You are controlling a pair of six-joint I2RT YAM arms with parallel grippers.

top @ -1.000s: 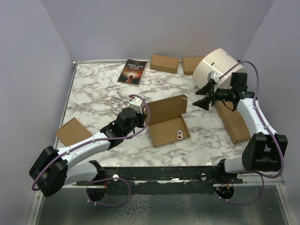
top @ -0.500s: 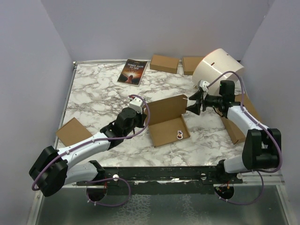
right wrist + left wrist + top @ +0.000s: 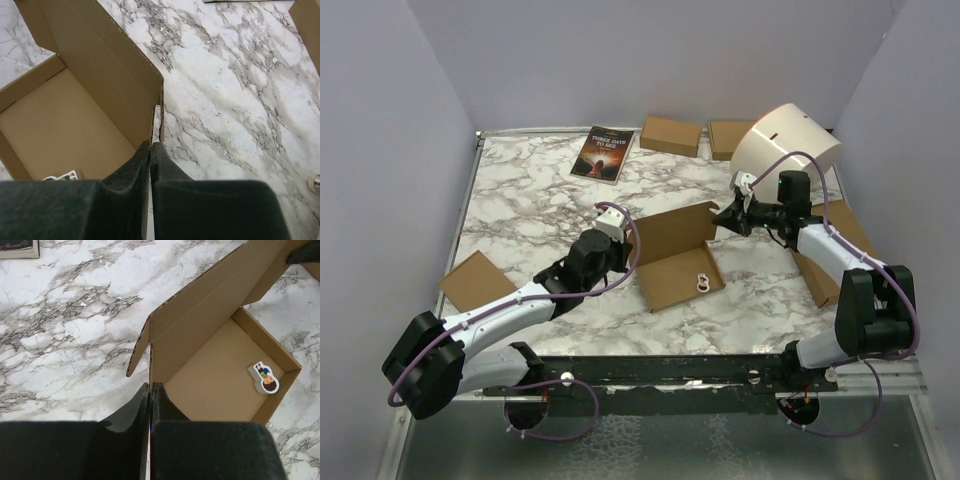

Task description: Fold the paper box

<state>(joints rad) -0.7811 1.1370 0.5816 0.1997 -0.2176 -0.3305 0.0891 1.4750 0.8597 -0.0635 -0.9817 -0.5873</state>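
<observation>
The paper box [image 3: 675,255] lies open mid-table, its lid panel standing up at the back, and a small cartoon sticker [image 3: 702,285] rests on its floor. My left gripper [image 3: 630,252] is at the box's left end. In the left wrist view it [image 3: 150,386] is shut on the left edge of the box's [image 3: 215,385] upright panel, by a loose flap. My right gripper [image 3: 720,222] is at the lid's right end. The right wrist view shows it [image 3: 150,145] shut on the corner edge of the box's [image 3: 55,125] upright panel.
A book [image 3: 603,153] and two small brown boxes [image 3: 670,136] [image 3: 730,138] lie along the back. A tilted white cylinder [image 3: 785,150] stands at the back right. A long flat brown box [image 3: 820,255] lies at the right, under my right arm. Another brown box [image 3: 478,280] sits at the left.
My right gripper has moved left from beside the white cylinder to the box's right end and shut on the panel's corner. The left arm and the box have stayed put.
</observation>
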